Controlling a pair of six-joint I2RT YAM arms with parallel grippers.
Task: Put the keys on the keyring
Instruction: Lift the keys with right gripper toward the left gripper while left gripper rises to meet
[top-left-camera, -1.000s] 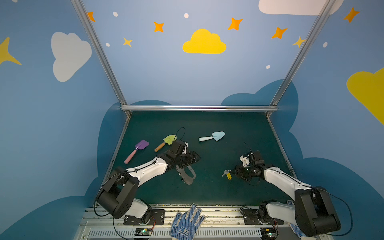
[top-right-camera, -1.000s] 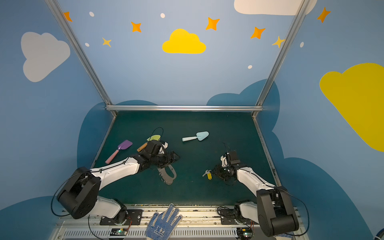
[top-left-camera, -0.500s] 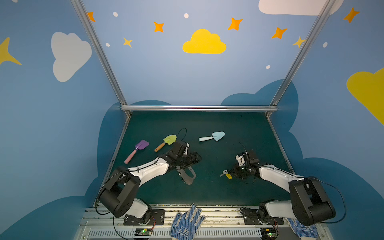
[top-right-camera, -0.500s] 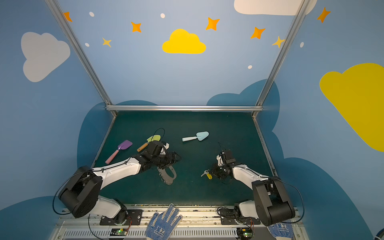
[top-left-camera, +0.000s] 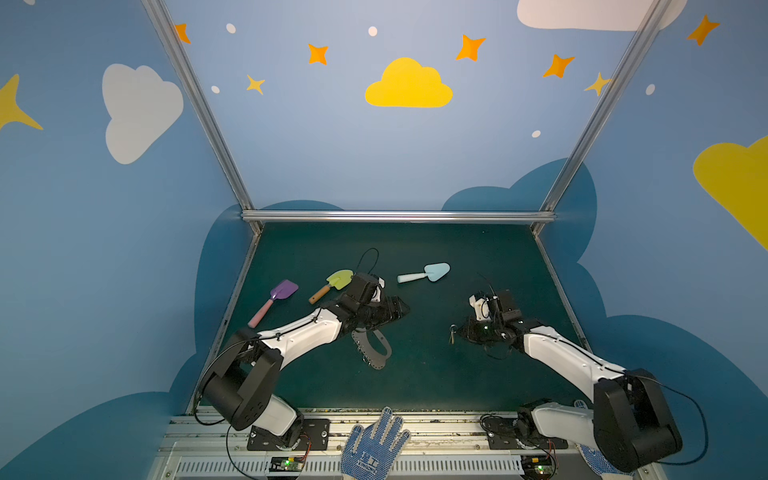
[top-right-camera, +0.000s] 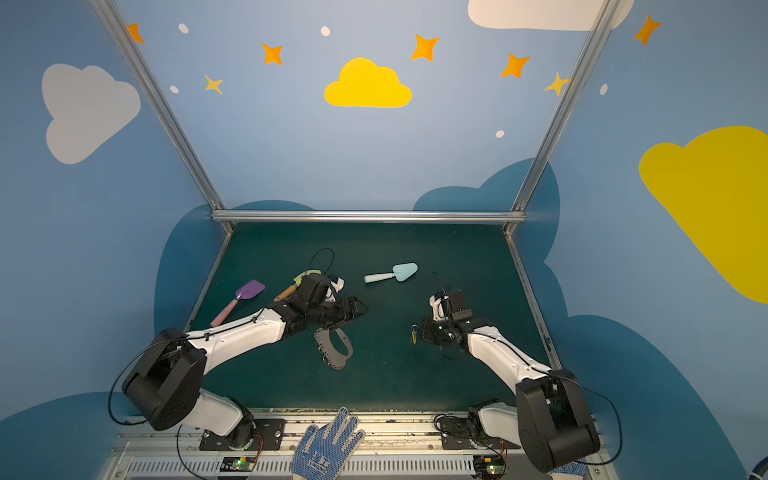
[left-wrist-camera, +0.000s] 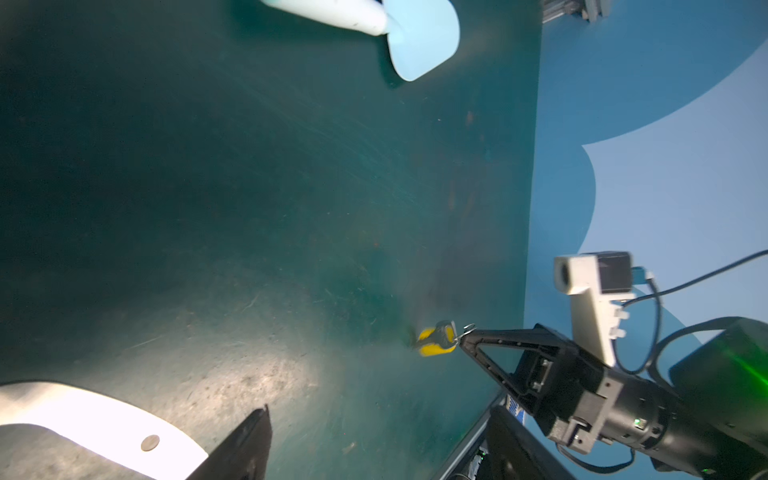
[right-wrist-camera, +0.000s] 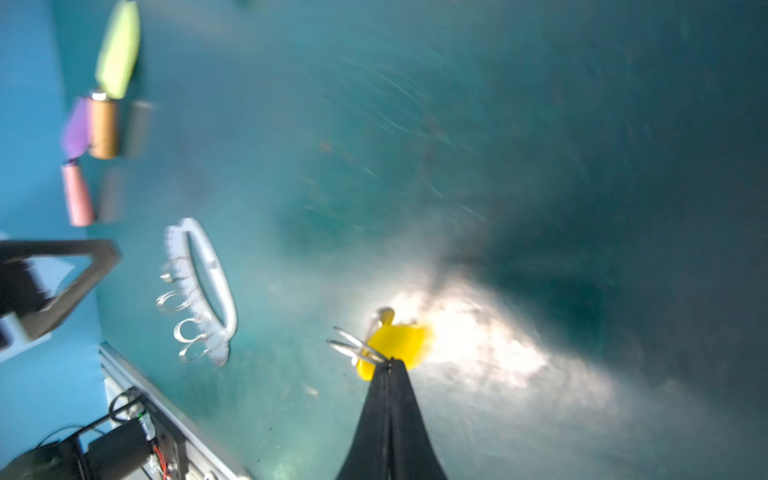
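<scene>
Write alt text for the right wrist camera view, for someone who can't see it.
The right gripper, jaws shut, pinches the yellow-tagged keys by their metal ring over the green table. The grey keyring lies flat nearby, untouched.

Yellow-tagged keys (right-wrist-camera: 395, 343) held, grey keyring (right-wrist-camera: 222, 295) lying flat, well apart

My right jaws were pinched on the keys (top-right-camera: 413, 334), yellow tag dangling over the green counter (top-right-camera: 415, 245). My left jaws hung above the far end of the grey keyring (top-right-camera: 332, 360), which lay flat, well apart from the keys.
</scene>
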